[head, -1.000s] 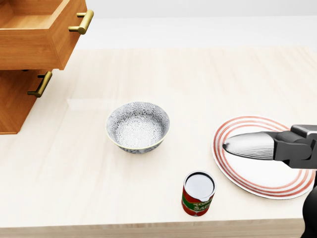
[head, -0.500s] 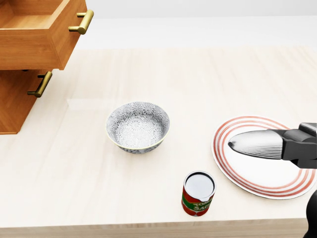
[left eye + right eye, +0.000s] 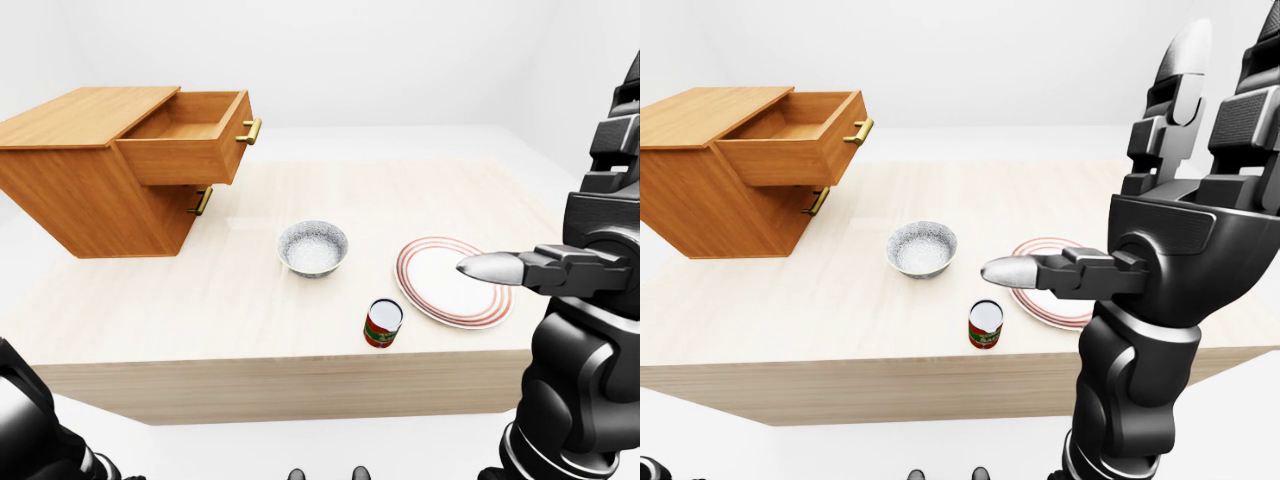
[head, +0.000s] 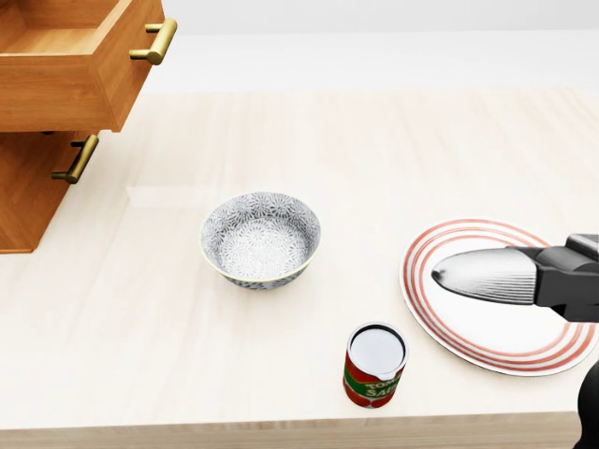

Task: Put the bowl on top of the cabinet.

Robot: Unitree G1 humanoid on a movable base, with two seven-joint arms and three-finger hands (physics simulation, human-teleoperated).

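The patterned grey-white bowl (image 4: pixel 260 238) stands upright and empty near the middle of the pale wooden table (image 4: pixel 374 150). The wooden cabinet (image 3: pixel 70 185) stands on the table's left end, its flat top (image 3: pixel 85 112) bare and its upper drawer (image 3: pixel 190 150) pulled out. My right hand (image 3: pixel 1088 152) is raised at the right of the eye views, open, fingers pointing up. Its thumb (image 4: pixel 482 274) points left over the plate. It holds nothing and is well to the right of the bowl. Only a piece of my left arm (image 3: pixel 30 430) shows, bottom left.
A white plate with red rings (image 4: pixel 487 348) lies right of the bowl. A red tomato can (image 4: pixel 375 365) stands upright near the table's bottom edge, between bowl and plate. The open drawer's brass handle (image 4: pixel 154 42) juts out above the lower drawer's handle (image 4: pixel 77 159).
My right thumb has slid slightly to the right over the plate, then held still. The bowl, can and cabinet have not moved.
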